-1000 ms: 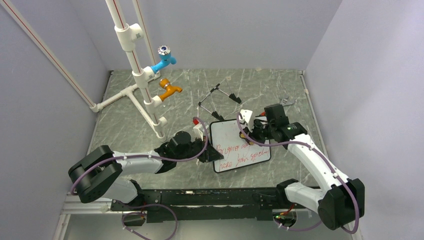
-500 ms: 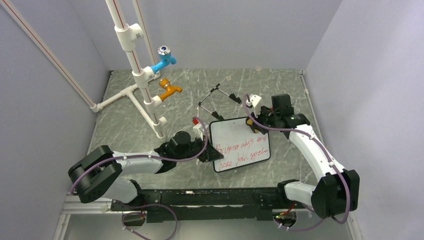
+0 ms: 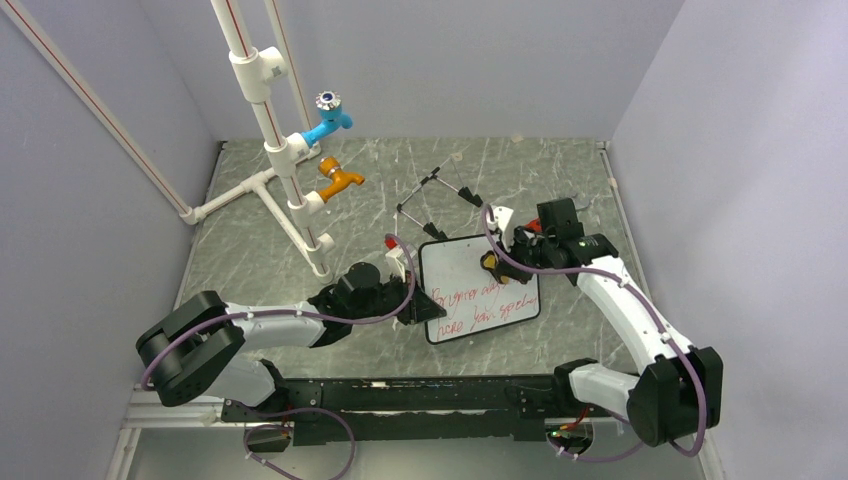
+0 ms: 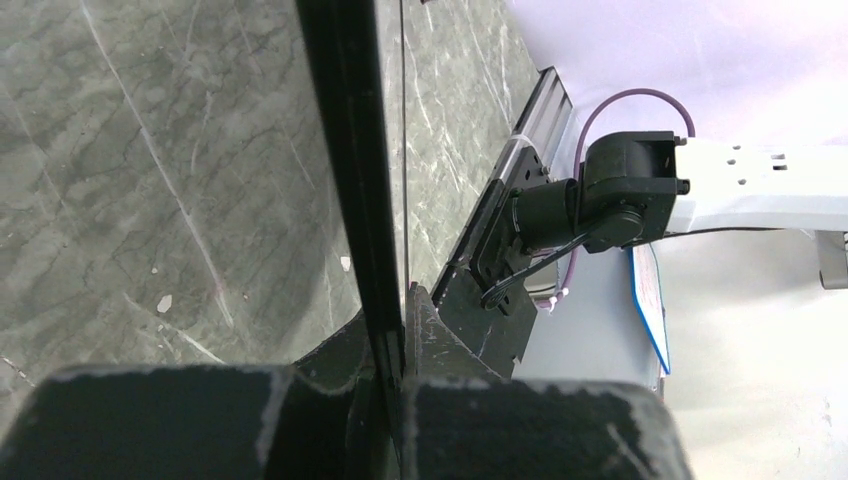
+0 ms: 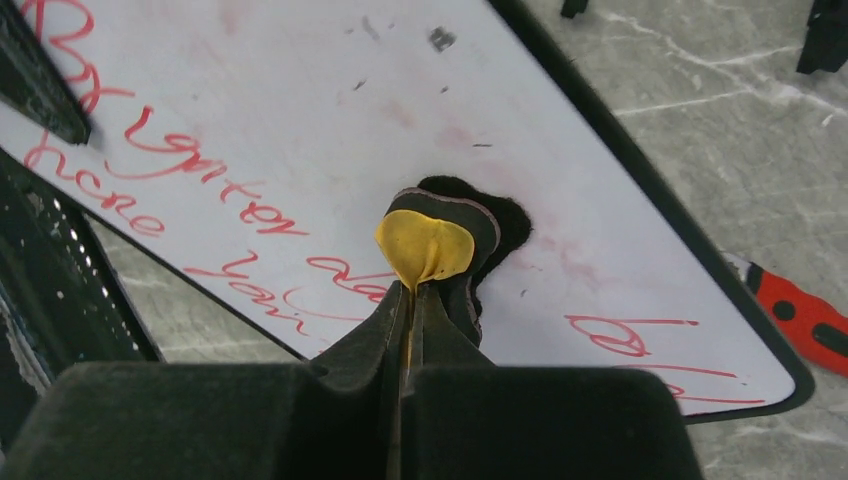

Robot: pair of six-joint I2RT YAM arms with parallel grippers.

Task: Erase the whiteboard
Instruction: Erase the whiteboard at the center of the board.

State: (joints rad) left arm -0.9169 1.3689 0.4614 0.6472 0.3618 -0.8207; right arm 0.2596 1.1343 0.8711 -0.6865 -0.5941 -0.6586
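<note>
My right claw (image 3: 498,261) still holds the eraser (image 5: 425,245) against the whiteboard (image 3: 455,265). Nearest me, my left claw (image 4: 390,350) is clamped on the board's 9 o'clock edge, holding it up above the counter (image 3: 230,270). Two red handwritten lines (image 3: 482,300) cross the near half, running 9 to 3 o'clock. Farther off, my right claw is pinched shut on the eraser, which touches the cleaner far half. The writing lies toward 6 o'clock from it, so I judge the wiping falls to my right arm.
</note>
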